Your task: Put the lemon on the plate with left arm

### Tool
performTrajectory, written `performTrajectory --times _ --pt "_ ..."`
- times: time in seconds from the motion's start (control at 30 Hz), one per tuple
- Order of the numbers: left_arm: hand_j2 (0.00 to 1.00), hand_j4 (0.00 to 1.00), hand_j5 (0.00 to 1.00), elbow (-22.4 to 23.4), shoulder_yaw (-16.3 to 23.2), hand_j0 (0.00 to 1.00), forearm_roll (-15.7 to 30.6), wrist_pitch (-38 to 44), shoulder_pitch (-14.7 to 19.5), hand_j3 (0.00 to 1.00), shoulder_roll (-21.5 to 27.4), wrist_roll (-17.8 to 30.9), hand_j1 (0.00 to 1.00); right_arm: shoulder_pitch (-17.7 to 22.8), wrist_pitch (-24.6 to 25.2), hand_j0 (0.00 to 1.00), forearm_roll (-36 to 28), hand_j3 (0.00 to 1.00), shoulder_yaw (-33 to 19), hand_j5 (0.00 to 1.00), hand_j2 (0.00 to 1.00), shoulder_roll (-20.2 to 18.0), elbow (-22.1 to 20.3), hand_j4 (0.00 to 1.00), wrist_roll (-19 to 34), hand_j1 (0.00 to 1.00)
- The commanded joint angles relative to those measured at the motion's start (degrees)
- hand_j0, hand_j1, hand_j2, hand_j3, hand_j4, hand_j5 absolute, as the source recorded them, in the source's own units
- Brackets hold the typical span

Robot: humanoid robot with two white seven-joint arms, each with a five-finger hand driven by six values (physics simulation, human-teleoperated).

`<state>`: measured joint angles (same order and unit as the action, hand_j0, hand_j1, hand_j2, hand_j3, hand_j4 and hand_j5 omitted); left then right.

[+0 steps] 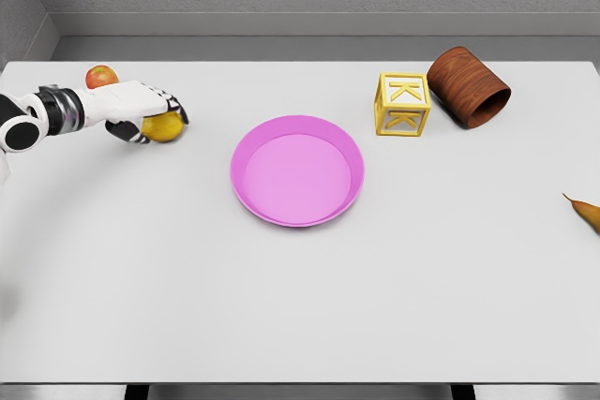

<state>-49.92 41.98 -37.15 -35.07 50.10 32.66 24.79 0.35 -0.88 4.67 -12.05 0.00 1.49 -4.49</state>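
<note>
The yellow lemon (165, 128) lies on the white table at the far left, mostly covered by my left hand (150, 114). The hand's white fingers curl over and around the lemon, with dark fingertips at its right side. The pink plate (246, 185) sits near the table's middle, well to the right of the hand, with nothing on it. My left arm comes in from the left edge. The right arm is out of view.
A red apple (101, 76) sits just behind the left wrist. At the back right stand a yellow letter block (403, 104) and a brown wooden cup (469, 87) on its side. A brownish fruit tip (585, 213) pokes in at the right edge.
</note>
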Motion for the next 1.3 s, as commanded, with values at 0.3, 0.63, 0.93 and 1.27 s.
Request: performTrajectory --times 0.3,0.63,0.93,1.27 --pt "0.59 0.59 0.59 0.0 -0.4 0.59 0.8 0.1 0.1 0.59 0.1 -0.1 0.59 0.0 0.0 1.00 0.0 1.00 0.0 1.00 1.00 0.0 0.0 1.00 0.0 1.00" --pt "0.59 0.59 0.59 -1.3 -1.5 0.59 3.6 0.1 0.2 0.59 2.8 -0.2 0.59 0.0 0.0 1.00 0.0 1.00 0.0 1.00 1.00 0.0 0.0 1.00 0.0 1.00" --pt "0.59 0.59 0.59 -4.9 -1.8 0.59 5.3 0.1 0.3 0.59 2.6 0.0 0.59 0.0 0.0 1.00 0.0 1.00 0.0 1.00 1.00 0.0 0.0 1.00 0.0 1.00" --pt "0.60 0.60 0.60 -10.2 -1.8 0.60 6.5 0.1 -0.5 0.60 2.1 0.3 0.60 0.0 0.0 1.00 0.0 1.00 0.0 1.00 1.00 0.0 0.0 1.00 0.0 1.00"
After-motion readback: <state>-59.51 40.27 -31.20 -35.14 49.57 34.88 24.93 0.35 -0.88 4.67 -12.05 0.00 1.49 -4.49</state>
